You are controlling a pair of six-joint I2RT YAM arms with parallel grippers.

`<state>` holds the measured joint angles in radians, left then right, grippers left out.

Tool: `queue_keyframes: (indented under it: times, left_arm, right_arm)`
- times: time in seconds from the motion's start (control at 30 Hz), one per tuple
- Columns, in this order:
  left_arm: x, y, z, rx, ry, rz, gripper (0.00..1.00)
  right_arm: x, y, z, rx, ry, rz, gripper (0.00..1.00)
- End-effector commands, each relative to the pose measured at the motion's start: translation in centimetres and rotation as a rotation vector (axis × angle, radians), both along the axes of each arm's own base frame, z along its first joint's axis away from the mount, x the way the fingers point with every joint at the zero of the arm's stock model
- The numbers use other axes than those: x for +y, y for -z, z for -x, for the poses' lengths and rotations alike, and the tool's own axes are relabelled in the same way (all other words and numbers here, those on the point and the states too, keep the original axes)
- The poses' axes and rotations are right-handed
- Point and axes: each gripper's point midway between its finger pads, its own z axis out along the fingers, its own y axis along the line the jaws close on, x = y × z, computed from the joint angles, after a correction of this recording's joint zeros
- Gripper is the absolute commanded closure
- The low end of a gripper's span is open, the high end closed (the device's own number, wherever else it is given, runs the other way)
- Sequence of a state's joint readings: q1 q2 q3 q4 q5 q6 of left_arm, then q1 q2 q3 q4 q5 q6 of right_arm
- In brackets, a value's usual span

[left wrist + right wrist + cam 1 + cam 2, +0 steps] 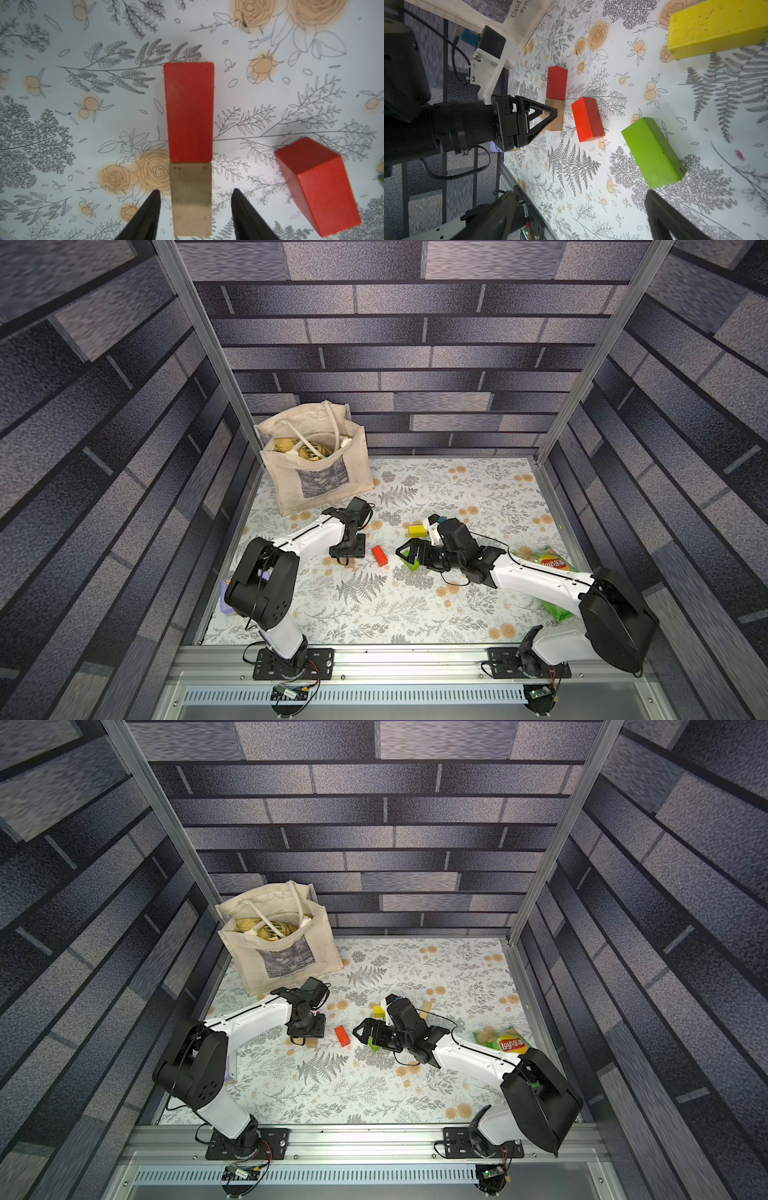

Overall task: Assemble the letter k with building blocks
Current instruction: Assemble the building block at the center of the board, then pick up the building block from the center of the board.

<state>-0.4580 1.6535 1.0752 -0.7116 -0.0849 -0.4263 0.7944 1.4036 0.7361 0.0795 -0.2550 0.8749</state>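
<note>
I reckon I'm building the spine: the tan block (558, 124) lies end-to-end against a red block (189, 112), and my left gripper (195, 192) straddles it, jaws spread clear of its sides. Farther from the tan block, my right gripper (405, 551) gapes empty by the green block (654, 151). Next I should lift straight off without nudging.

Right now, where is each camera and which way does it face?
Top views: high in front, looking down at the table; left arm, right arm show.
Left wrist: straight down onto red block touching tan block; left gripper tips show.
Right wrist: low, across toward left gripper; one own finger shows.
Shared: both wrists see those blocks.
</note>
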Motion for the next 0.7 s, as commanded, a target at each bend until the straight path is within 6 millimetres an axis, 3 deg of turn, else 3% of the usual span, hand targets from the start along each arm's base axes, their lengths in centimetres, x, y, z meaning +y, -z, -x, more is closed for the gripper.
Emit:
queue_keyframes:
  times: [0.0, 0.13, 0.5, 0.67]
  left_arm:
    - [0.0, -3.1, -0.5, -0.059, 0.015, -0.020, 0.42]
    - [-1.2, -4.9, -0.9, -0.099, 0.064, -0.026, 0.41]
    - [-8.4, -6.6, -3.0, -0.186, 0.307, 0.112, 0.38]
    - [-12.1, -6.8, -3.9, -0.186, 0.428, 0.136, 0.36]
  right_arm:
    - [0.3, -1.9, -0.2, -0.045, -0.010, -0.011, 0.00]
    - [-0.6, -2.3, -0.2, -0.056, -0.011, 0.018, 0.00]
    - [-6.2, -3.0, -1.1, -0.058, 0.093, 0.033, 0.00]
    - [-8.8, -2.1, -0.8, -0.027, 0.137, 0.060, 0.00]
